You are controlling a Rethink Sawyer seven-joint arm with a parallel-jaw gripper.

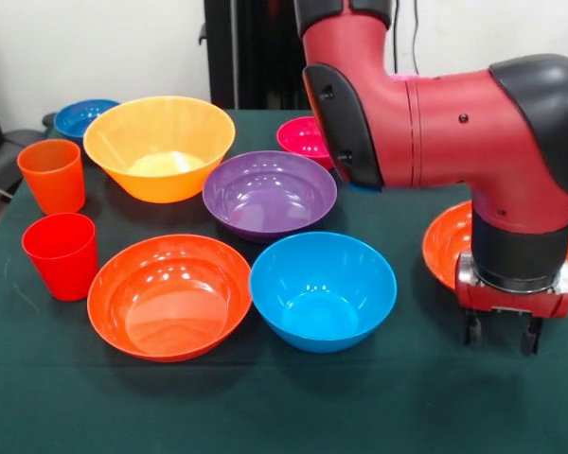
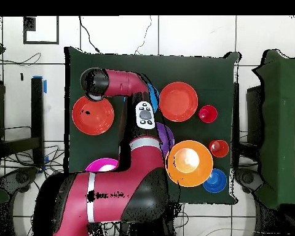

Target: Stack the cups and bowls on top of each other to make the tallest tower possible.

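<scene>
Nearest my front camera sit a wide red-orange bowl [image 1: 169, 297] and the medium blue bowl [image 1: 323, 290], side by side on the green desk [image 1: 284, 407], rims almost touching. Left of them I see the smooth red cup [image 1: 61, 255], with the ribbed orange cup [image 1: 52, 175] just behind it. Behind the front pair stand the purple bowl [image 1: 269, 195] and the large yellow-orange bowl [image 1: 159, 148], with a small blue bowl [image 1: 83, 117] and a magenta bowl [image 1: 306, 140] farther back. Every bowl stands separately; nothing is stacked. My hand [image 1: 501, 333] hangs low at the right, fingers [image 1: 473, 329] apart and empty, at the near edge of the second red-orange bowl [image 1: 447, 242]. From overhead, that bowl [image 2: 92, 115] lies just below the wrist.
</scene>
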